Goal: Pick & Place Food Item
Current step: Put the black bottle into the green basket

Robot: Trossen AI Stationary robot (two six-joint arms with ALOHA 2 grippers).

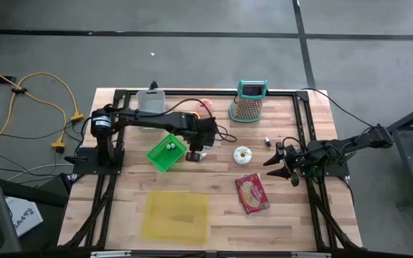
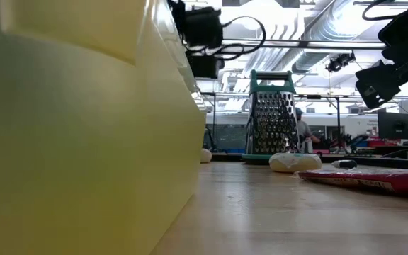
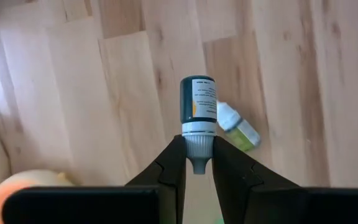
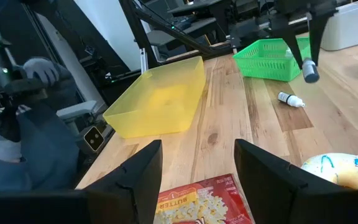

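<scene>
The left gripper holds a small dark bottle by its white cap, with the fingers closed narrowly on it, and the bottle hangs above the table, not touching it. It is just beside the green basket, on the side that faces the grater. A second small bottle with a white cap lies on its side on the wood directly under the held one. The step in hand seems to be the carrying step: the pick is done, the place is not yet done. Most likely the next move calls for bringing the bottle over a container (the green basket is the nearest; the yellow tray lies well apart from it, toward the front edge) and opening the fingers only when the bottle is inside the walls. The thin cap gives a small hold, so the bottle may swing or slip. The right gripper waits with its fingers partly open and empty, far from the basket, near the donut and the red packet.
</scene>
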